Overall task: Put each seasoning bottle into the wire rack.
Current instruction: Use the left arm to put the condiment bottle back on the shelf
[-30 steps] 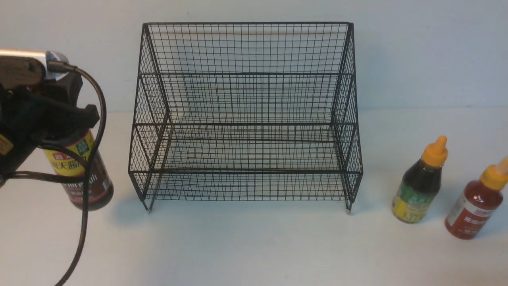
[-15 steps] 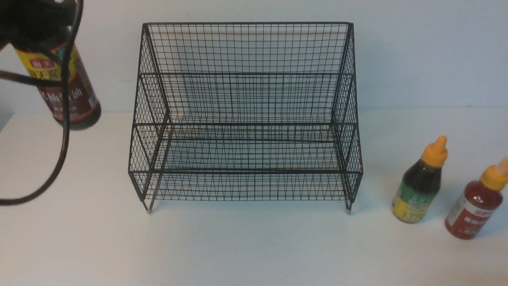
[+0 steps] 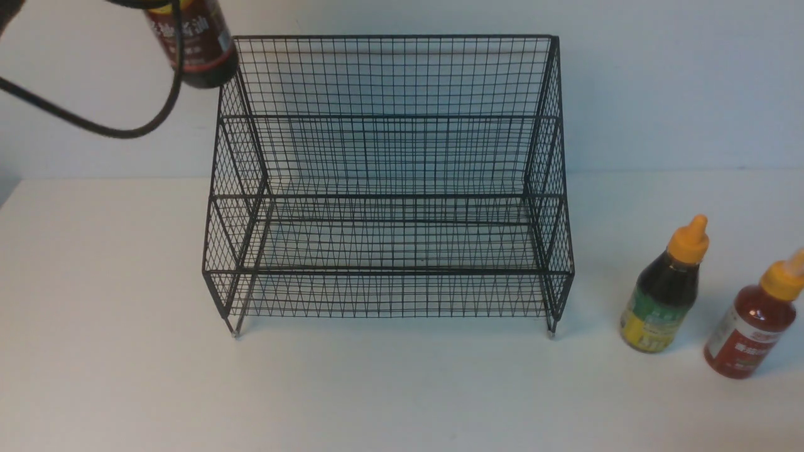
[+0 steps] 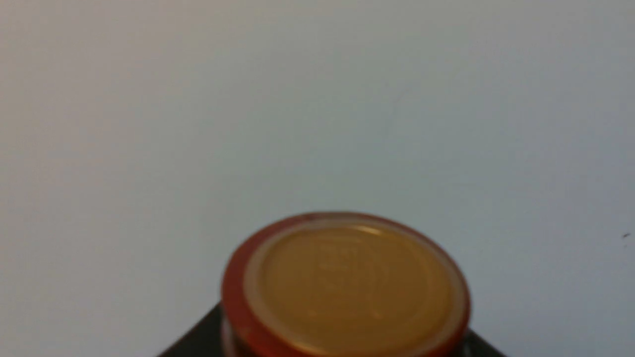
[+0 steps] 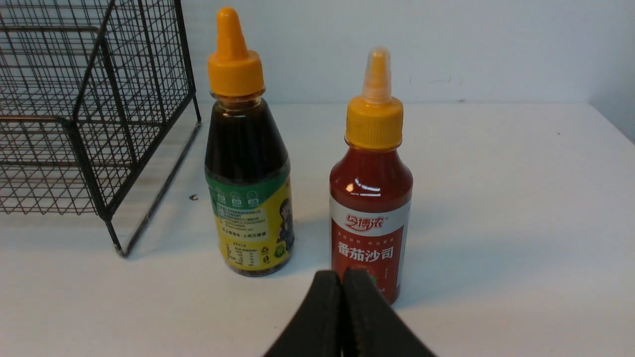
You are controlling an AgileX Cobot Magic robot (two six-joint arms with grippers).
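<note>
Now your left gripper has its fingers parted only by the width of the soy-sauce bottle, clamped near the red cap and held aloft by the wire rack's far left corner. Your right gripper is closed, fingertips together, gripping nothing. You have the wire rack standing between, with the dark squeeze bottle and the red squeeze bottle upright on the table, right of it.
</note>
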